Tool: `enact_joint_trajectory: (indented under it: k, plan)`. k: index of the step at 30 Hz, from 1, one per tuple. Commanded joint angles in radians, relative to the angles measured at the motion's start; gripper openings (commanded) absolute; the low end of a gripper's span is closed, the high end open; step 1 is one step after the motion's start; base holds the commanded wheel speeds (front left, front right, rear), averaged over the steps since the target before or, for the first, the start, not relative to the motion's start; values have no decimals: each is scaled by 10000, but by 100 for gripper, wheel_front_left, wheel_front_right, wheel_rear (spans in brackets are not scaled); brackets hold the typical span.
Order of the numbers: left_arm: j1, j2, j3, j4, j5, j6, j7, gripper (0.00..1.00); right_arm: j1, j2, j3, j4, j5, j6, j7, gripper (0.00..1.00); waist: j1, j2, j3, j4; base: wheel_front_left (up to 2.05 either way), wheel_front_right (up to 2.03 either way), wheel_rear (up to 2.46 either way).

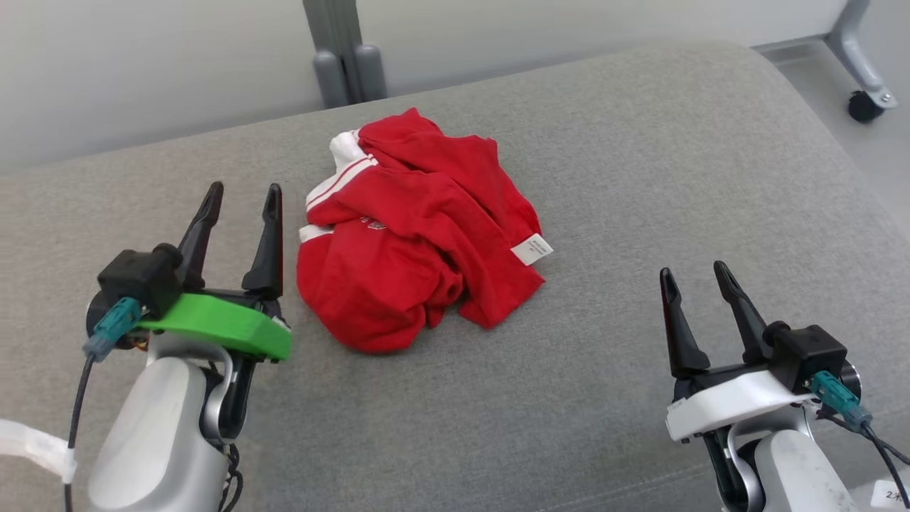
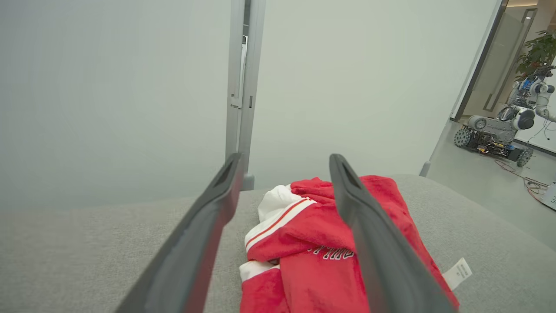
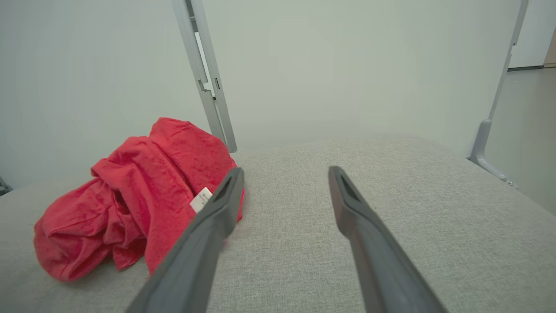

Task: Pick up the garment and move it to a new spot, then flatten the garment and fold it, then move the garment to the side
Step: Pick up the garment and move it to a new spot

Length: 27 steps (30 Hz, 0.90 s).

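Crumpled bright red jersey with white trim [image 1: 419,242] sits near the far edge of the grey fabric cushion [image 1: 640,178]. Left hand [image 1: 243,189] is just beside it, right hand [image 1: 692,269] well apart near the front edge, both wide open, holding nothing.

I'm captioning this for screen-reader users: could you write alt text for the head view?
A crumpled red jersey with white trim lies heaped on a grey cushioned surface. The left gripper, open, stands close beside it; the right gripper, also open, is farther off on the other side.
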Motion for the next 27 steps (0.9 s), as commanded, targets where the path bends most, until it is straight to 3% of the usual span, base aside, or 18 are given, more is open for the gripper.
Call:
enact_joint_trajectory:
  k: [1,14,27]
  plan:
    - [327,107,172,-199,172,62,-30,100,116,-12,7,-24,-60,-10,-32,100,0,-1,-492,697,0,0,0]
    - [2855,342,2127,-1920,869,183,-23,100,267,-26,249,74,-157,-10,-30,100,0,-1,-981,1921,0,0,0]
    - [4634,-268,3379,-2398,1564,-5,-22,100,583,-166,214,69,-223,-10,-31,100,0,-1,-1241,2256,0,0,0]
